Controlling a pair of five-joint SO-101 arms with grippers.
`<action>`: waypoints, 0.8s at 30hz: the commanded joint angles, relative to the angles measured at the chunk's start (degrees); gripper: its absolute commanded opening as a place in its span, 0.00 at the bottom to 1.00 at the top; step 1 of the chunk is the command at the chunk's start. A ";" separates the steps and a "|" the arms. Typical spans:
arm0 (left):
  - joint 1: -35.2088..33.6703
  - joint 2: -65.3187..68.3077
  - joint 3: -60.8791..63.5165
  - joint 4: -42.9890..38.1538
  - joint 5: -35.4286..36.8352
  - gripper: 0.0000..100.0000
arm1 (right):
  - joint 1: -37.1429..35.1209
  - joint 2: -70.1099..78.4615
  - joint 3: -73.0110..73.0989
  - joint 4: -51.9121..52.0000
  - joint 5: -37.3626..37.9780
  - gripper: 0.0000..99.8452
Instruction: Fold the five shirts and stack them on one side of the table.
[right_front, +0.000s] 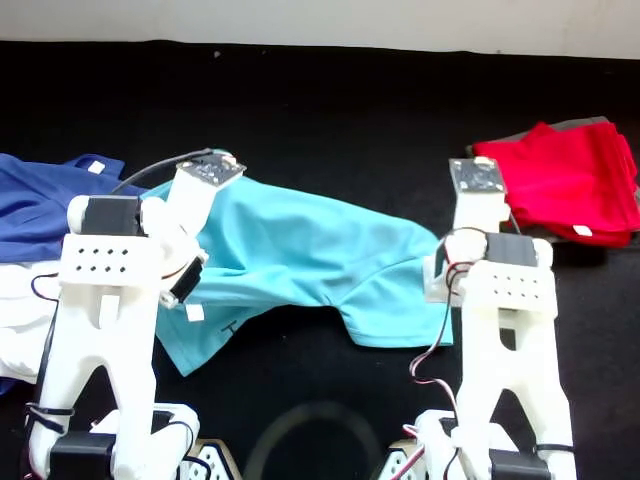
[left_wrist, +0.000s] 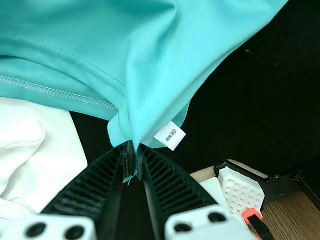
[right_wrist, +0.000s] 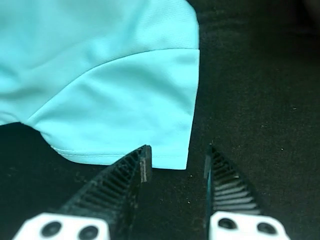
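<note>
One red shirt (right_front: 565, 185) is stacked folded at right. The teal shirt (right_front: 300, 250), spread on the counter (right_front: 320, 110), is pinched by the left fingers (left_wrist: 100, 185); the right fingers (right_wrist: 125, 175) are held open. The blue shirt (right_front: 40, 200) and white shirt (right_front: 25, 310) are left unfolded.

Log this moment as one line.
left gripper: shut on teal shirt | right gripper: open beside its edge | red shirt: folded, right side

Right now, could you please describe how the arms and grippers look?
The left arm and right arm are white plastic with black motors and rows of round holes. A black cable loops by the left; red, black and white wires trail down the right. The left gripper and right gripper have black ribbed, tapering fingers on white bases.
</note>
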 joint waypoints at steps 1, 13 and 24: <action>-0.40 -1.45 -2.68 -2.20 0.62 0.01 | -5.41 -0.92 0.13 -0.22 -0.09 0.18; -3.91 -1.19 -4.62 -3.43 0.53 0.01 | -8.84 -0.84 19.30 -15.25 0.00 0.27; -3.91 -1.45 -4.62 -2.29 0.53 0.01 | -8.75 10.07 24.04 -26.68 3.52 0.20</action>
